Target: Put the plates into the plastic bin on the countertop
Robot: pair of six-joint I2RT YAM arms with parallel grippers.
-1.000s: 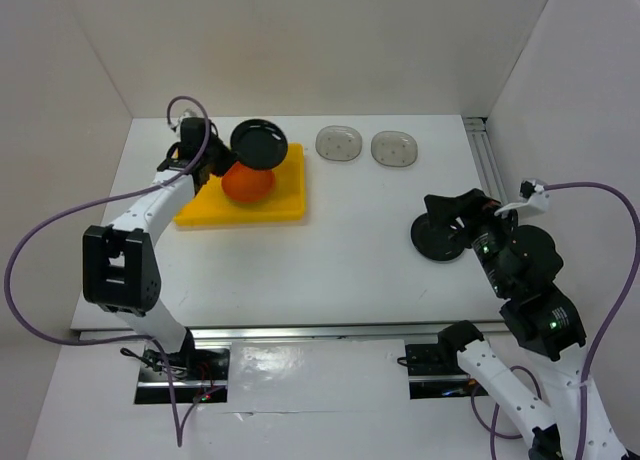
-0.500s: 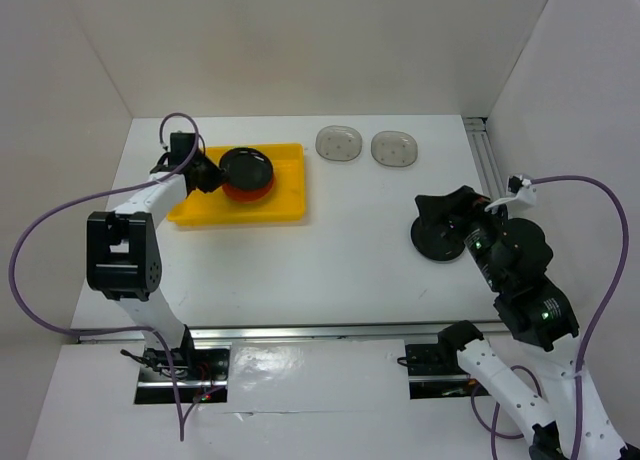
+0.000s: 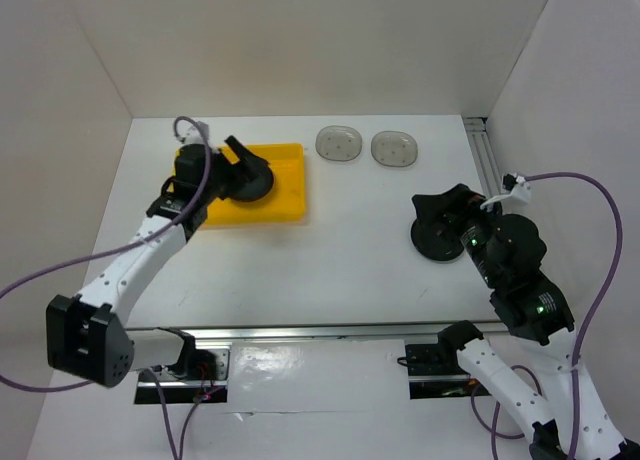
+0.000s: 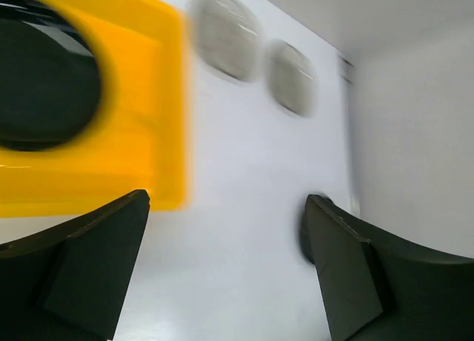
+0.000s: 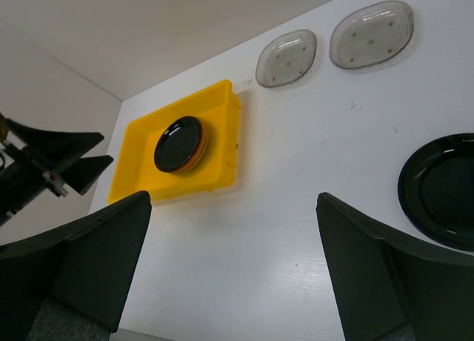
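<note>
Left claw [image 4: 228,202] spread wide, right claw [image 5: 233,200] spread too, glossy black plate [image 5: 178,143] inside yellow bin [image 5: 222,133]

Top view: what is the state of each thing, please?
Bin, holds two stacked plates.
Stacked black plate, on top, in bin.
Orange plate, underneath it.
Grey plates, on table, outside bin.
Other black plate, on table, outside bin.
Left tool, open, empty.
Right tool, open, empty.
</note>
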